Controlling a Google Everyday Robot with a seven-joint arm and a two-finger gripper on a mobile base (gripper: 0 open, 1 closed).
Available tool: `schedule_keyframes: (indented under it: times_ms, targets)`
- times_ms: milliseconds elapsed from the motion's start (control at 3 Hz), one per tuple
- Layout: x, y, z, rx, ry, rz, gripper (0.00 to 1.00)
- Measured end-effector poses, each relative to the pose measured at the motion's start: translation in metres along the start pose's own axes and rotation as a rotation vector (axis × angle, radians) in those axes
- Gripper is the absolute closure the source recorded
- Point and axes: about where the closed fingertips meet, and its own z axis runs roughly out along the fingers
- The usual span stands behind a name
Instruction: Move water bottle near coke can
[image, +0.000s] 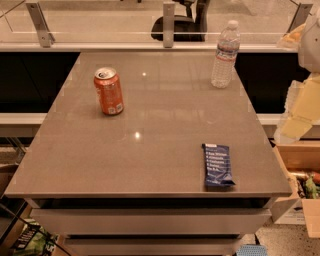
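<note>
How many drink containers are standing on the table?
2: orange-red aluminium can rear left, tall clear plastic bottle rear right. None seem hidden. The hand hangs beside the table's right edge.

Office: grey counter (150, 150), glass partition (100, 20), swivel chair (180, 27) behind; tool (292, 125) at right edge.

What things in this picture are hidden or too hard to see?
All in the camera view:
- Tool: at the right edge beside the table, partly cut off by the frame.
- Blue snack bar: its white print is too small to read.
- Water bottle: label words are too small to read.
- Coke can: its far side faces away.
- Cardboard box: cut off at the right edge.
</note>
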Motion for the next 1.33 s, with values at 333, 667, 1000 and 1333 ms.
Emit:
schedule_keyframes:
  times_ms: [333, 667, 1000, 1333]
  targets:
    - [0.000, 0.000, 0.000, 0.000, 0.000, 0.000, 0.00]
    - [0.000, -0.003, -0.002, 0.011, -0.019, 0.016, 0.00]
    - [0.002, -0.012, -0.001, 0.018, -0.075, 0.065, 0.00]
    - [0.009, -0.027, 0.005, 0.030, -0.167, 0.160, 0.00]
